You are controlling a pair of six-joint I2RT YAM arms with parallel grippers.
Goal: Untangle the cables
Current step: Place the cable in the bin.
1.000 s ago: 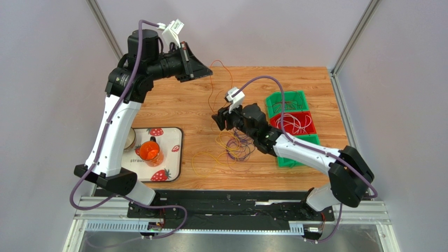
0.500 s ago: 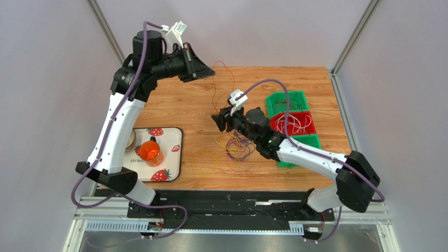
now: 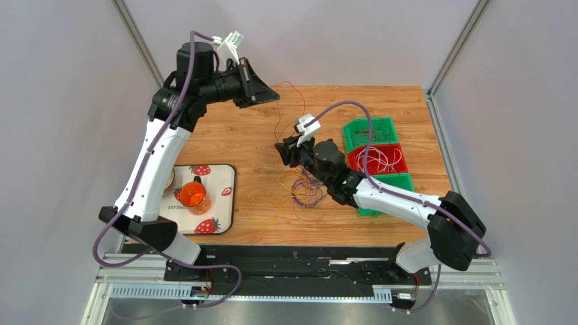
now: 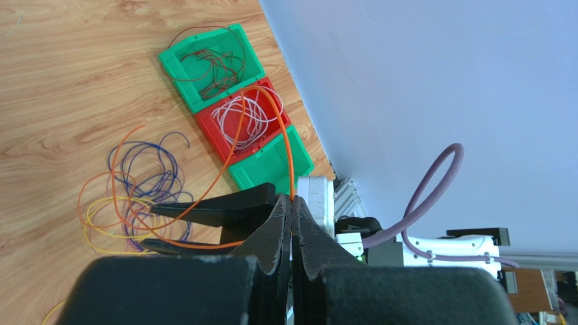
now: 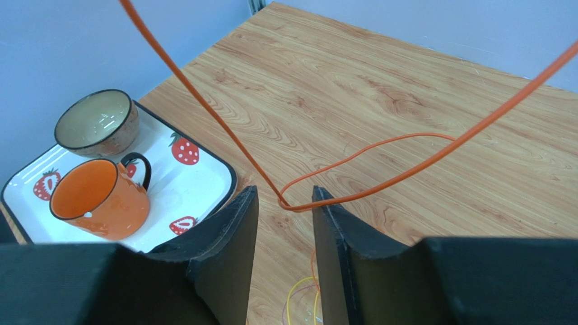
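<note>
Pinched shut, the left gripper (image 4: 293, 202) has a thin orange cable (image 5: 203, 103) clamped between its black fingertips and holds it high over the far edge of the light wooden counter (image 3: 230, 135). The right gripper (image 5: 285, 191) sits lower, near the counter's middle, with its jaws narrowly parted. The orange strand crosses through that gap, seemingly without being squeezed. From there the strand runs down into the loose tangle of purple, orange and yellow wire loops (image 3: 305, 191), which lies between the middle and the near edge.

The step looks like drawing the orange cable free. It is probably best done with a handover, the left gripper letting go only after the right jaws close on the strand. They should close now, while the left gripper still holds it.

The left wrist view alone confirms the pinch, and it also shows wires already sorted into the row of green and red plastic bins (image 3: 370, 121) by the right edge. The right wrist view alone shows the open slot and a kink in the strand there. It also shows the strawberry-print tray (image 5: 200, 186) with an orange mug (image 5: 102, 200) and a speckled bowl (image 5: 97, 122) by the near left corner. The overhead view shows how far apart the two grippers are.
</note>
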